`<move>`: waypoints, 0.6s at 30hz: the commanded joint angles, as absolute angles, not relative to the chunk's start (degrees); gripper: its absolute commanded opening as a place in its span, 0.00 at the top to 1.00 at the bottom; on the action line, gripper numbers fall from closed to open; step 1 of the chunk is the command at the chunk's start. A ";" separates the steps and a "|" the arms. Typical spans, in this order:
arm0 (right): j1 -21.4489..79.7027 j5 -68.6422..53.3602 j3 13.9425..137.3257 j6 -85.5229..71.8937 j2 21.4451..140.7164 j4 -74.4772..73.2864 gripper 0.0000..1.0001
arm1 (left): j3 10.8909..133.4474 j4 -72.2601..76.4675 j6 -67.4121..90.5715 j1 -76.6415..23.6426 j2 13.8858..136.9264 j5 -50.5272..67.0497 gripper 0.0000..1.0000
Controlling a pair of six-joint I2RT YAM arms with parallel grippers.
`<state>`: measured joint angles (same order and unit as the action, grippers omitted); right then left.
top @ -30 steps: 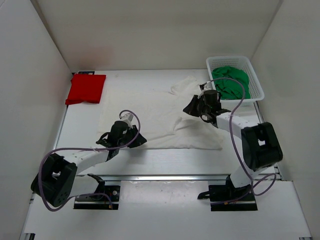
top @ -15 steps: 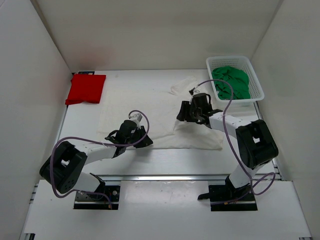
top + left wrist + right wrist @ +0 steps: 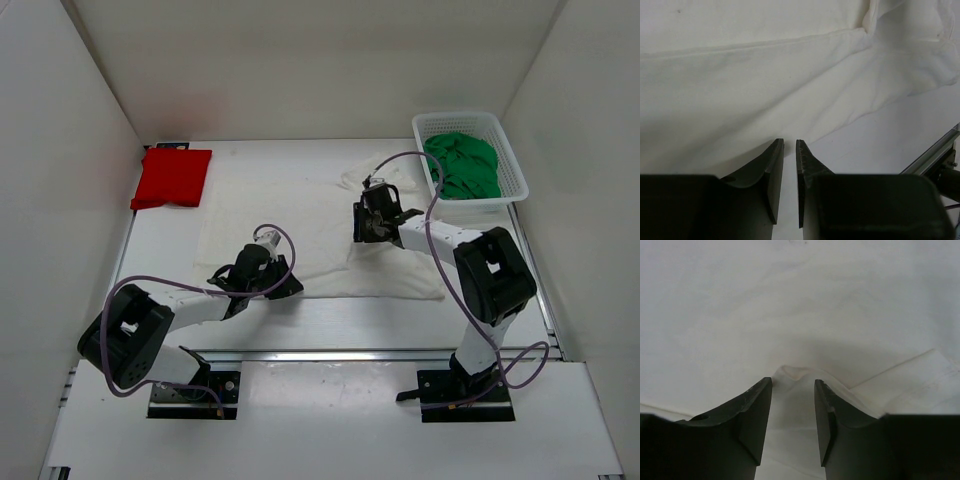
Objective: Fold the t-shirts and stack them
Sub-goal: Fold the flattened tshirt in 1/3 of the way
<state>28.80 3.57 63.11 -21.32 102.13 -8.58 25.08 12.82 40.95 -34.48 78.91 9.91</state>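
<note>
The white t-shirt [image 3: 300, 210] lies spread out mid-table. The red t-shirt [image 3: 172, 178] sits folded far left, and the green t-shirt [image 3: 462, 165] fills the basket [image 3: 516, 160] far right. The right gripper [image 3: 792, 382] is open around a cloth bump and should bite low. The left gripper [image 3: 790, 142], at the near hem, is nearly closed. I cannot tell if it pinches cloth.
</note>
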 commanded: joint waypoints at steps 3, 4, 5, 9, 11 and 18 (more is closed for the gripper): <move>28.74 6.86 66.71 -20.65 103.63 -10.11 0.66 | 24.35 15.82 41.05 -34.10 77.61 10.81 0.73; 28.83 6.42 66.01 -20.92 103.88 -9.41 0.68 | 24.08 16.34 41.48 -34.10 77.78 11.07 0.73; 28.65 5.46 66.18 -21.00 103.63 -9.40 0.71 | 23.73 16.52 41.66 -33.93 77.78 11.16 0.73; 28.39 1.59 66.97 -21.98 105.29 -9.05 0.69 | 23.81 16.79 41.66 -34.28 78.40 11.42 0.73; 28.21 0.71 68.11 -22.24 105.99 -9.93 0.67 | 23.55 17.14 41.83 -34.28 78.31 11.69 0.73; 28.30 -2.19 68.82 -22.15 107.40 -9.06 0.70 | 23.55 17.84 42.10 -34.28 79.37 11.16 0.72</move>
<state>28.69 -0.16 66.50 -22.06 106.17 -10.72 23.83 15.70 41.65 -34.24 79.35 10.50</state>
